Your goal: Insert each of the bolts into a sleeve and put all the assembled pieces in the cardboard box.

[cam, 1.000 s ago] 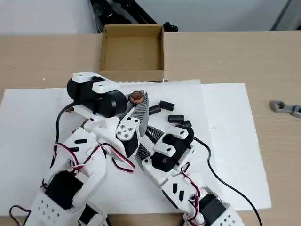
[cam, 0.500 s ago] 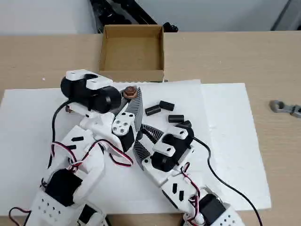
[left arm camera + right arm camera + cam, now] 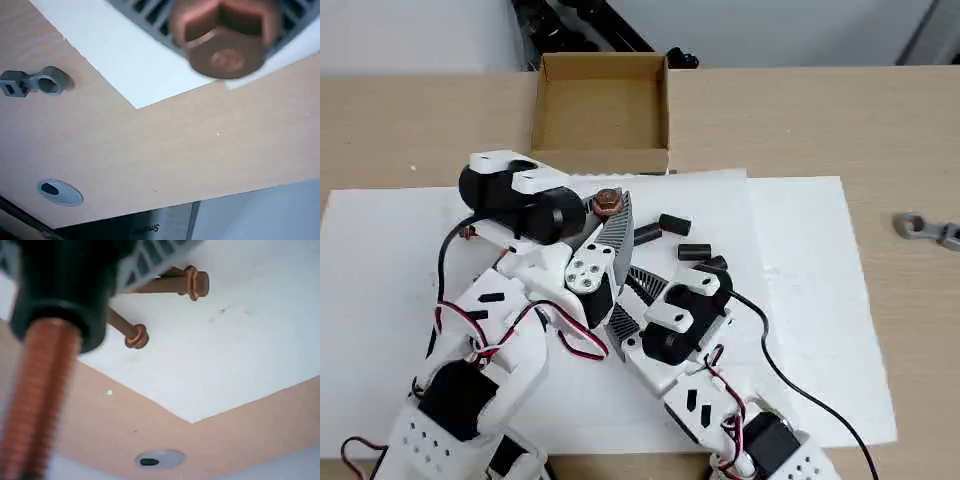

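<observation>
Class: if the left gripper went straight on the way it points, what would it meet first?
Probably the box's front wall, just beyond the bolt it holds; height is unclear, so it might pass above.

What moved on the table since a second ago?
The left tool, shut on a copper bolt, swung left toward the cardboard box, then back nearly to where it began. Nothing was grabbed or dropped. The right tool, shut on a sleeve, the loose sleeves and the box stayed put.
</observation>
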Robot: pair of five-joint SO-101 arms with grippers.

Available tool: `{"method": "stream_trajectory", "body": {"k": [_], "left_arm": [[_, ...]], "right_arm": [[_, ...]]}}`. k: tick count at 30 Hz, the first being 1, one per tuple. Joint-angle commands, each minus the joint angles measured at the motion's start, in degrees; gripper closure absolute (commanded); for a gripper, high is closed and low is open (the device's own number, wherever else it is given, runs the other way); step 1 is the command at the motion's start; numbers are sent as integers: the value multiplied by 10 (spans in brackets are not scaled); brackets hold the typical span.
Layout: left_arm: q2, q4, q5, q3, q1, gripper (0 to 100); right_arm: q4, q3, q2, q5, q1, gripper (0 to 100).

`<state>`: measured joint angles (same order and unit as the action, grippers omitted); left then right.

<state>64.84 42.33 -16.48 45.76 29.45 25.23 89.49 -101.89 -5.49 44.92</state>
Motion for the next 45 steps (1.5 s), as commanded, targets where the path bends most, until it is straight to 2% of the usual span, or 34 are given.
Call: {"method": "stream_trajectory", "body": {"k": [1,18,21,31,45], "left_arm": [[4,-7,-1,-2,-1,995],[5,-4,25,18,-1,995],[5,-2,24,18,-1,972],[4,97,20,-23,1,870],[5,155,23,-83,-3,868]], "right_arm": [[-12,-4,-10,3,3,995],[-13,-4,-10,3,3,995],[-9,-4,-10,3,3,995],[-7,-25,-9,3,3,995],[-7,-38,-4,3,0,995]]}}
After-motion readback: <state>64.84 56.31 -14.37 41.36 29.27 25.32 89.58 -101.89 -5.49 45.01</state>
